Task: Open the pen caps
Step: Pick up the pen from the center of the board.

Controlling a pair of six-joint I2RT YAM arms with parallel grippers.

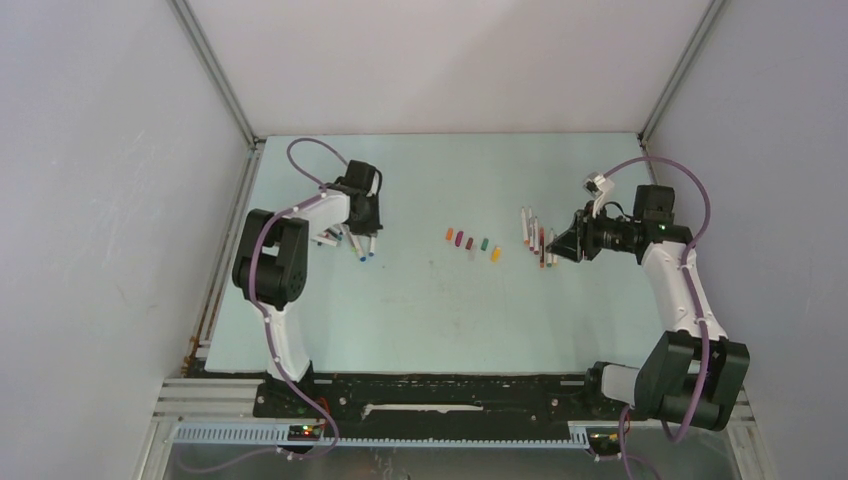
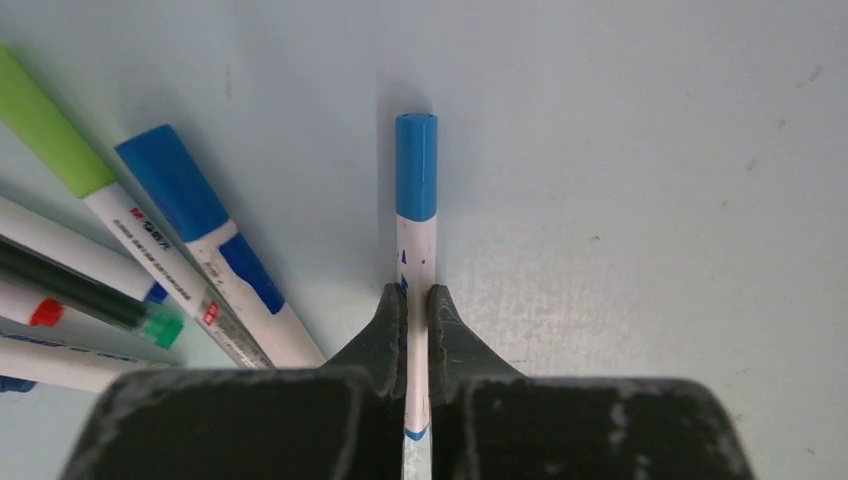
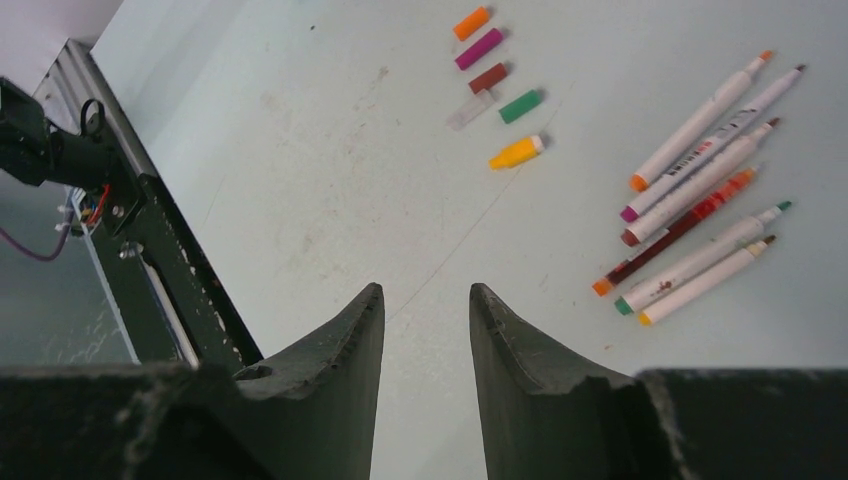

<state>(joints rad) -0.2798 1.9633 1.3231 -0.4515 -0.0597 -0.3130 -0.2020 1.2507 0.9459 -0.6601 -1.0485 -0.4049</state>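
Left gripper (image 2: 417, 300) clamped on white pen (image 2: 416, 250); its blue cap (image 2: 416, 165) on, pointing away. Loose caps (image 1: 470, 242) in a row mid-table. Right gripper (image 3: 427, 300) parted, empty, just beside uncapped pens (image 3: 700, 200). Risk: thin pen slips or swivels under cap pull, since the hold is narrow.

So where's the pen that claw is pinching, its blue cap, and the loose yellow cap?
pinched pen (image 2: 417, 250): left wrist view, on its white barrel.
blue cap (image 2: 416, 165): left wrist view, middle of the cap.
yellow cap (image 3: 515, 153): right wrist view, middle of its yellow body.
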